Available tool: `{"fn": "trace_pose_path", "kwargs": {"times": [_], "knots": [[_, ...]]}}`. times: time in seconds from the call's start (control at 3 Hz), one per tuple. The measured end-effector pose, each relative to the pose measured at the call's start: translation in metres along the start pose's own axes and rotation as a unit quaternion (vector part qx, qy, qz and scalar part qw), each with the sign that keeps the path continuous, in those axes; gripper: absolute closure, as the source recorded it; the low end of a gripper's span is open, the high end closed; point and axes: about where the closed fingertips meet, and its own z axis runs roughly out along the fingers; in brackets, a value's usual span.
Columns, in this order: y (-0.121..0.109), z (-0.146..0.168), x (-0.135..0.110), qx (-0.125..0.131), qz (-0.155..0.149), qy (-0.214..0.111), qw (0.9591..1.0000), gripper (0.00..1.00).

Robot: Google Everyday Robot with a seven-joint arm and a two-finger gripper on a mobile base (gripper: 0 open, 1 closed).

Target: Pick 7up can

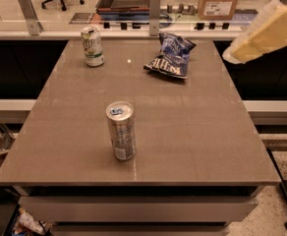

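The 7up can (92, 45), short with a white and pale green body and a silver top, stands upright near the far left corner of the brown table (192, 132). My gripper (265, 34) shows as a pale yellow blurred shape at the upper right, above the table's far right edge. It is far from the can and holds nothing that I can see.
A taller slim silver-grey can with a blue tab (120, 131) stands upright at the table's middle front. A blue chip bag (169, 56) lies at the far middle. A glass partition with metal posts (155, 13) runs behind the table. A cardboard box (219, 0) sits beyond it.
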Motion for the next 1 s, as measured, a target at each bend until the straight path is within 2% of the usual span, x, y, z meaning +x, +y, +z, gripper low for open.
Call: {"fn": "trace_pose_path", "kwargs": {"times": [0.33,0.67,1.0], "knots": [[0.010,0.029,-0.003,-0.010,0.063,-0.034,0.9974,0.00],[0.022,0.057,-0.006,-0.013,0.123,-0.062,0.9903,0.00],[0.033,0.094,-0.010,-0.018,0.152,-0.075,0.9853,0.00]]}}
